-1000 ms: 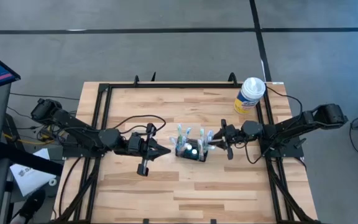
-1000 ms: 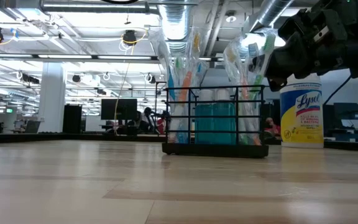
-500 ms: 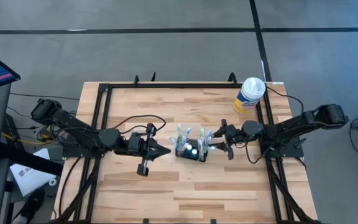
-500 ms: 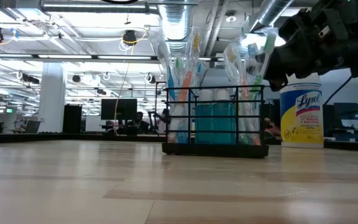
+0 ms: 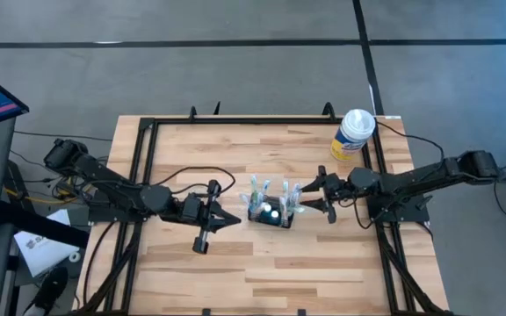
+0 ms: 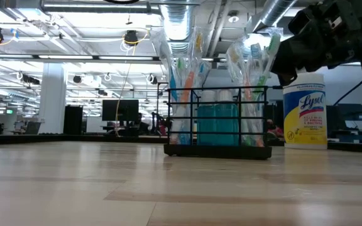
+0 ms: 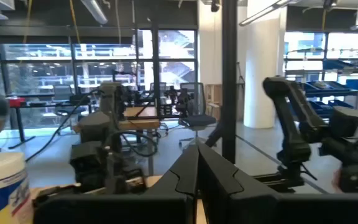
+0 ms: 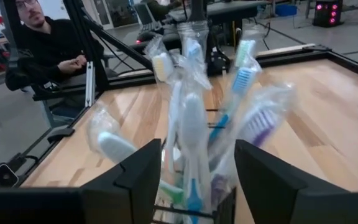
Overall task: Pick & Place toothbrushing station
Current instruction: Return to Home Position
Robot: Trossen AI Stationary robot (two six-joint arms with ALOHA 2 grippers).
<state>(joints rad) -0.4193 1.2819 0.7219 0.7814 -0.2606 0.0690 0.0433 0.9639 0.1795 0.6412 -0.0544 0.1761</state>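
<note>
The toothbrushing station, a small black wire holder, stands on its base in the middle of the table. Several plastic-wrapped toothbrushes stick up from it. My right gripper is open at the station's right side, level with the brush tops. In the right wrist view the gripper has its fingers on either side of the brushes, and I see no touch. My left gripper is shut just left of the station, raised above the table. In the left wrist view the gripper holds nothing.
A white-and-yellow wipes canister stands at the far right corner, behind the right arm. A black frame runs along the table's edges. A person sits beyond the table's left side. The near half of the table is bare wood.
My right gripper has opened wider and drawn back a little from the brush tops toward the table's right edge. The station and its brushes stand where they were. The left arm has moved slightly toward the table's near side.
</note>
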